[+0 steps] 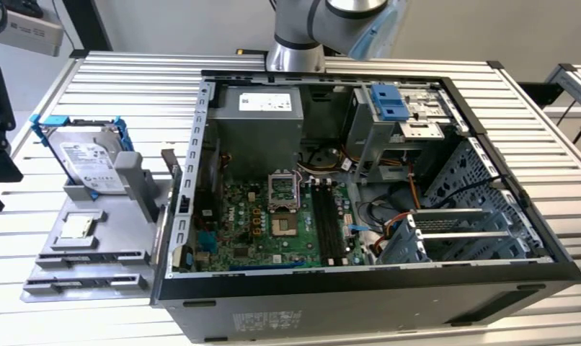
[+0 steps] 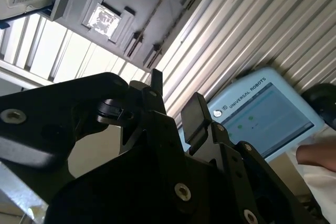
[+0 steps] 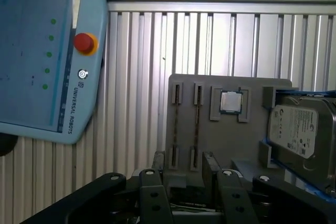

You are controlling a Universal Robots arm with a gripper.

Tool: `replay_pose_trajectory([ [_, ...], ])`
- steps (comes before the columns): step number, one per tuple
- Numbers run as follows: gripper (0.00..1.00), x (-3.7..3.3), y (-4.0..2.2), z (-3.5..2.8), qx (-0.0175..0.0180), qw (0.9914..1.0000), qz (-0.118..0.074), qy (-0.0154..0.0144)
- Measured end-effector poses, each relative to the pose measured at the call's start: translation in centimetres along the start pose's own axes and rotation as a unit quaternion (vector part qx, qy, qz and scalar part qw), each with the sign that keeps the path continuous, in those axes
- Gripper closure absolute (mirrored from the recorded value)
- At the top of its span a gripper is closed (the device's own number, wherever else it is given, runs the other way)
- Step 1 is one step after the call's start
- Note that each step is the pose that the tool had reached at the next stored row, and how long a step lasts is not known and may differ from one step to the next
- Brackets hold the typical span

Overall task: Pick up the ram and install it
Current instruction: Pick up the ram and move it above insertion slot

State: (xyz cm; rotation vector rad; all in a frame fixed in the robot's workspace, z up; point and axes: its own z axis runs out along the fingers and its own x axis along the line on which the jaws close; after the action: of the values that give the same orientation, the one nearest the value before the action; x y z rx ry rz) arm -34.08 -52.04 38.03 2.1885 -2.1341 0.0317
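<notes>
The black metal gripper (image 3: 184, 162) is hanging over the flat grey plastic parts tray (image 3: 231, 145). Its two fingers (image 2: 195, 109) are standing spread apart, with nothing held between them in either wrist view.

The ram (image 3: 197, 124), a long, narrow, very thin memory stick seen edge-on, is sitting in one of the tray's two narrow slots. A similar strip is lying in the slot just beside it, and in the first wrist view both strips are lining up within the gap between the fingers.

On the same tray, the small square silver chip (image 3: 230, 102) is resting in its pocket next to the slots. The large silver hard drive in a blue frame (image 3: 302, 132) is sitting propped at a tilt at the tray's end.

The tray is lying on the ribbed aluminium table (image 1: 127, 86), right against the open black computer tower (image 1: 367, 303) on the exterior view's left. Inside the tower, the green motherboard (image 1: 242, 216) is showing its long black slots (image 1: 327, 223).

A pale blue control pendant with a red button (image 3: 47, 51) is lying on the table near the tray, and a person's arm (image 2: 317, 156) is showing just beside it.
</notes>
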Motion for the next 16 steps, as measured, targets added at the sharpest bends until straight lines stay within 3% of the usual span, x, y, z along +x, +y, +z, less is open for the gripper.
replay_pose_trajectory([
  [2,0.00,0.00,0.00,0.00,0.0000,1.00000,0.000,0.0005],
  [4,0.00,0.00,0.00,0.00,-0.0001,0.99998,0.000,0.0055],
  [16,0.00,0.00,0.00,0.00,-0.0002,0.99997,0.000,0.0081],
])
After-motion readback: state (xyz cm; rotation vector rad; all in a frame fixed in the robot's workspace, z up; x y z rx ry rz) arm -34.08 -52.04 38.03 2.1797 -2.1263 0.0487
